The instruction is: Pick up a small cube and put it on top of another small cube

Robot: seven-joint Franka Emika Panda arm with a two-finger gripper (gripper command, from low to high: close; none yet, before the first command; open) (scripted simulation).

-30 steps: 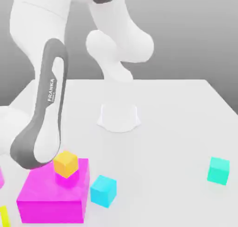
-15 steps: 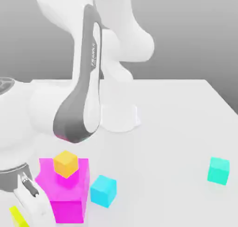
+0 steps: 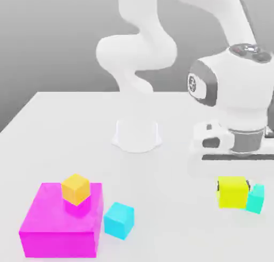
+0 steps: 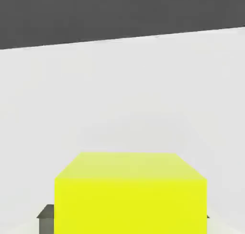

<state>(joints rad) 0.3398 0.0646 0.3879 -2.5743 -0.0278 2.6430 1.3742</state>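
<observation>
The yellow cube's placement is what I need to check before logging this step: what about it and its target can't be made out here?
- Teal cube: in the exterior view, the yellow cube covers its left part.
- Whether the yellow cube sits above or beside the teal one: not clear from the exterior view.
- Yellow cube in the hand view: its lower part is cut off by the picture's edge.

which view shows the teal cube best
The exterior view: the teal cube sits on the table at that view's right, partly covered by the yellow cube held in the gripper. The hand view gives the yellow cube's face up close and bare table beyond, so it tells nothing about the teal one.
</observation>
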